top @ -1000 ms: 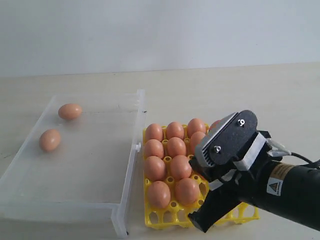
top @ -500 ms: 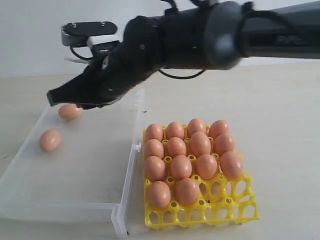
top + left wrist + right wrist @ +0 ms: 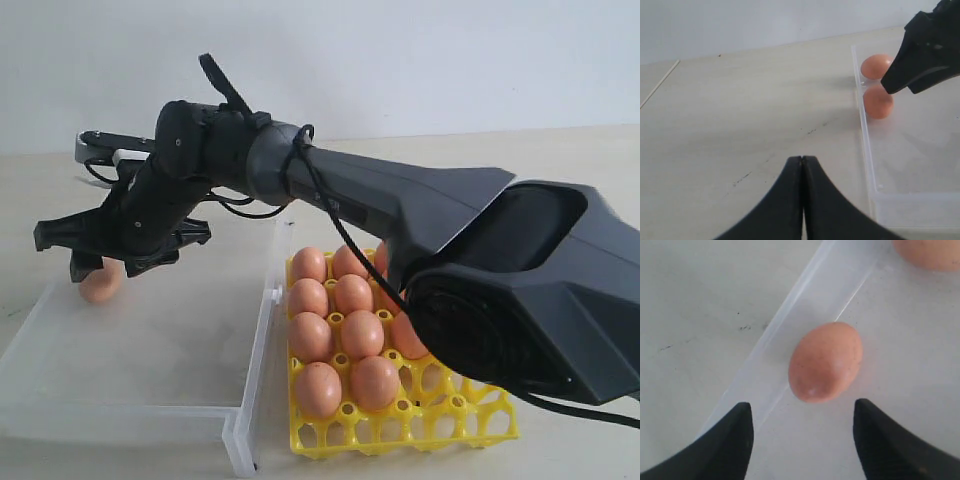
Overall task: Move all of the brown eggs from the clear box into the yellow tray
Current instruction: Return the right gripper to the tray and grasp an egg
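- Brown eggs [image 3: 361, 334] sit in the cups of the yellow tray [image 3: 440, 425], which stands on the desk [image 3: 560, 170] just beside the clear box [image 3: 130, 420], on its right in the exterior view.
- Two more lie in the clear box, close to its far left wall.
- The right arm [image 3: 400, 200] reaches across the tray to that side of the box.
- The right gripper [image 3: 802, 407] hangs over one brown egg [image 3: 825, 362] with its jaws spread wide apart. The egg lies below the two fingertips, not yet between them.
- That egg rests on the box floor right against the wall.
- The other brown egg [image 3: 927, 252] lies nearby, apart from the first.
- The left gripper [image 3: 802, 165] hovers over bare desk outside the box, its jaws pressed together and holding nothing.
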Controlling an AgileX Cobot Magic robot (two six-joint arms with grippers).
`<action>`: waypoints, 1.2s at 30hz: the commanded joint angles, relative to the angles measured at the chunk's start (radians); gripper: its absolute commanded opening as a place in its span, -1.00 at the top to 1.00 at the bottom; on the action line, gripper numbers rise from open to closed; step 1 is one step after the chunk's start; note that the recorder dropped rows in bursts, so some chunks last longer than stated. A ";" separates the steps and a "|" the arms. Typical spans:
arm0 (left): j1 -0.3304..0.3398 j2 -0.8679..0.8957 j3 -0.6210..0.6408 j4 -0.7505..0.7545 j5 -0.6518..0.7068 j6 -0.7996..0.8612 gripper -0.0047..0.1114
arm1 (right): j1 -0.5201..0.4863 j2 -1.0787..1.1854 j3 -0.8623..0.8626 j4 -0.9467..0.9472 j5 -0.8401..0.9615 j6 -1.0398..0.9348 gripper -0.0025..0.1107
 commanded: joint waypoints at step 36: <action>-0.006 -0.006 -0.004 -0.002 -0.009 -0.005 0.92 | -0.002 0.161 -0.139 0.036 -0.138 0.011 -0.18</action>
